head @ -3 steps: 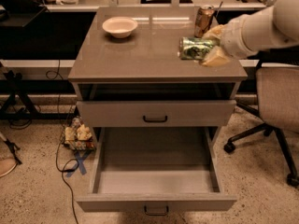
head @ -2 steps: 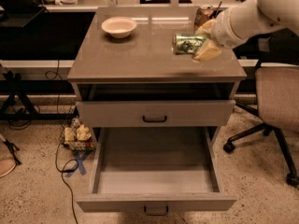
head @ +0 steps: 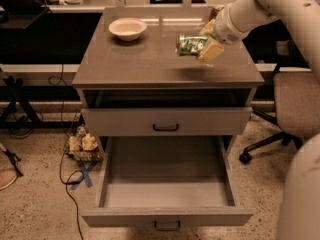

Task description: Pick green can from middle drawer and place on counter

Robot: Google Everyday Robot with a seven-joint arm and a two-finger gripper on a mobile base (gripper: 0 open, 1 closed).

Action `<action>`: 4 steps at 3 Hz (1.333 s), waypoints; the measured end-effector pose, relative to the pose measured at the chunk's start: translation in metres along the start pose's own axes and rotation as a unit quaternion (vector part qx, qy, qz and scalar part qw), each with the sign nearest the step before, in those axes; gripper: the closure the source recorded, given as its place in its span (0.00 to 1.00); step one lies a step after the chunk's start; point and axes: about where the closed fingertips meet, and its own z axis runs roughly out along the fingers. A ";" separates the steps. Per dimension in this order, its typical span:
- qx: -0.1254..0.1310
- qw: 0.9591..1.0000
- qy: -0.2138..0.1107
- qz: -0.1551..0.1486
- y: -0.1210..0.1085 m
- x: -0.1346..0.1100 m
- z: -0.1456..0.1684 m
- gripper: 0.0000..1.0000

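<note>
While the green can (head: pixel 190 44) hangs clear of the surface, I check for trouble across the scene from the left. A white bowl (head: pixel 128 28) sits at the far left of the counter (head: pixel 145 66), well apart from the load, so I judge it safe unless the arm (head: pixel 250 6) swings wide. Below, the middle drawer (head: pixel 165 194) is pulled out and bare, right under the near edge. A drop that bounces forward could land back in it. The can lies on its side in the gripper (head: pixel 201 45), whose fingers (head: pixel 210 50) are closed on it, above the right half of the counter. Released like that it would likely roll, and the right edge is near. Beyond that edge stands a chair (head: pixel 295 104). I want the can turned upright, or lowered until touching, before the fingers part.
</note>
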 end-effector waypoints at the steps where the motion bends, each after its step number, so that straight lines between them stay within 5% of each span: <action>1: -0.012 1.000 0.002 0.015 -0.008 0.004 0.016 0.81; 3: -0.036 0.999 0.004 0.025 -0.015 0.007 0.039 0.35; 4: -0.040 0.999 0.004 0.029 -0.018 0.008 0.044 0.04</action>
